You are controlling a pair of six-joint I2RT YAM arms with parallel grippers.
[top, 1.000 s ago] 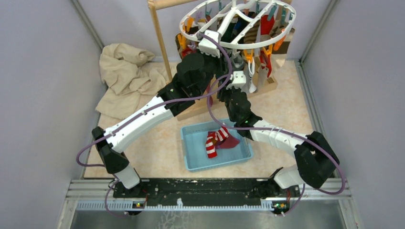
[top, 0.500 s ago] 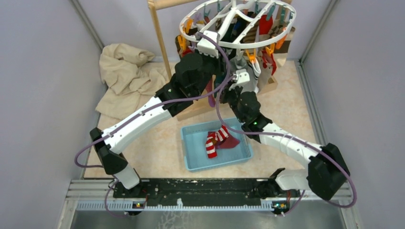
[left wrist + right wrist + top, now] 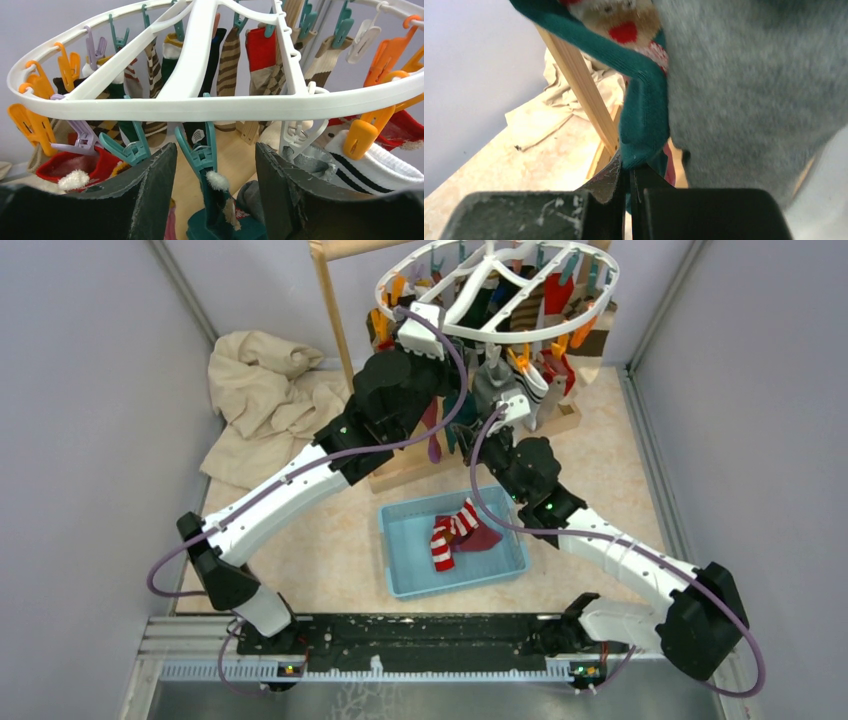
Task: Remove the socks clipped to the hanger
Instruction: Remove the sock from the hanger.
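The green sock (image 3: 644,100) is soft and light. Your right gripper (image 3: 630,171) is shut on its toe. Your left gripper (image 3: 216,150) is half open and empty, with a clip (image 3: 202,158) between its fingers.

You have a white hanger (image 3: 200,102) carrying orange clips (image 3: 30,125), teal clips (image 3: 200,150) and a lilac clip (image 3: 82,142). Under it you see a red sock (image 3: 260,47), a brown-and-cream striped sock (image 3: 229,60), a white sock with black stripes (image 3: 370,167), a grey sock (image 3: 749,75) and a teal sock (image 3: 639,100) with a red-nosed face. Below the hanger the light blue bin (image 3: 400,560) holds a red-and-white striped sock (image 3: 441,543); to the hanger's left lies a beige cloth (image 3: 260,400).
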